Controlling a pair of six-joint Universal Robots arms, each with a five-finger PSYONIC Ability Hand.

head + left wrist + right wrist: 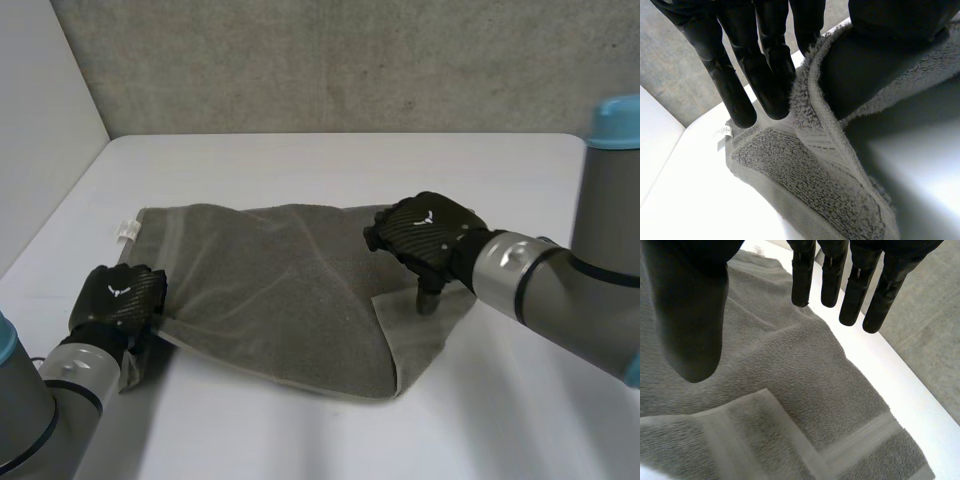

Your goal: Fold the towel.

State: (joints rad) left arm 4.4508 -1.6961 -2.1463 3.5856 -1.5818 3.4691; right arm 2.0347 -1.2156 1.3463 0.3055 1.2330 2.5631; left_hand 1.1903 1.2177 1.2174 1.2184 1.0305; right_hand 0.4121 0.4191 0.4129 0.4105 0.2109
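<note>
A grey towel (280,290) lies partly folded on the white table (330,160), with a small turned-over flap (425,325) at its right side. My left hand (118,298) sits at the towel's near left corner. In the left wrist view its fingers (765,75) and thumb pinch the towel's (805,180) hemmed edge between them. Over the towel's right part hovers my right hand (430,235), thumb pointing down toward the flap. In the right wrist view its fingers (855,285) are straight and spread from the thumb, with nothing between them and the towel (790,370) below.
A white tag (125,230) sticks out at the towel's far left corner. A grey wall (350,60) runs behind the table and a white panel (40,130) stands along its left side. Bare table (520,400) lies to the right of the towel.
</note>
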